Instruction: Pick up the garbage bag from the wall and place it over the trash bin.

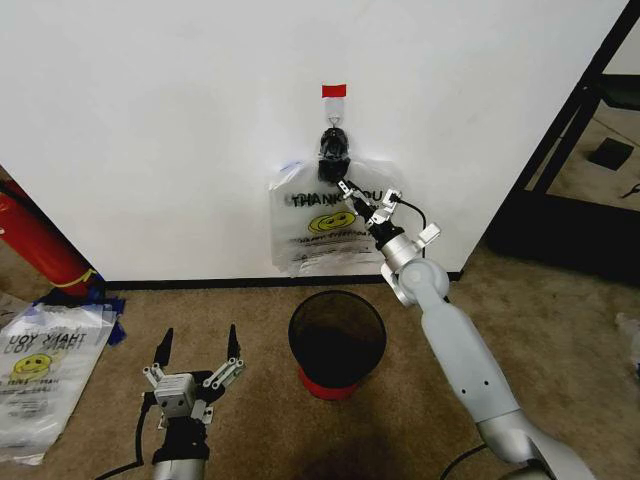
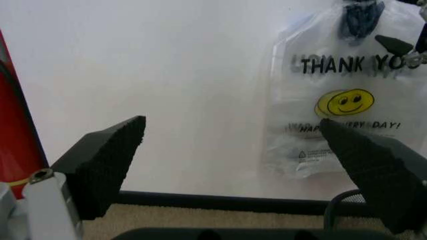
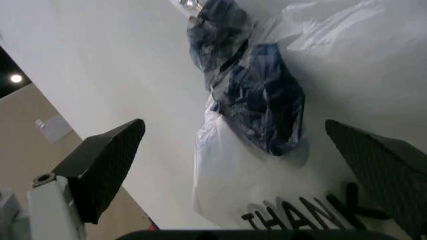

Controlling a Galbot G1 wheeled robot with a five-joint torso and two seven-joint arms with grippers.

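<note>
I am looking at the garbage bag (image 1: 328, 225) hanging flat against the wall (image 1: 180, 130), its bunched handles caught on a silver hook (image 1: 333, 143) just below a red tape strip (image 1: 334, 91). I am holding the right arm stretched up and forward from the lower right, its wrist bent toward the wall, so the right gripper (image 1: 356, 196) is sitting at the bag's upper right part, near the THANK YOU lettering. Its fingers (image 3: 107, 162) are spread wide, framing the gathered blue-and-clear top of the bag (image 3: 257, 95) and gripping nothing. The left gripper (image 1: 198, 353) is resting low at the left, pointing toward the wall, its fingers (image 2: 107, 162) also wide apart and empty. The trash bin (image 1: 337, 342) is standing upright on the carpet (image 1: 560, 320), right below the bag.
</note>
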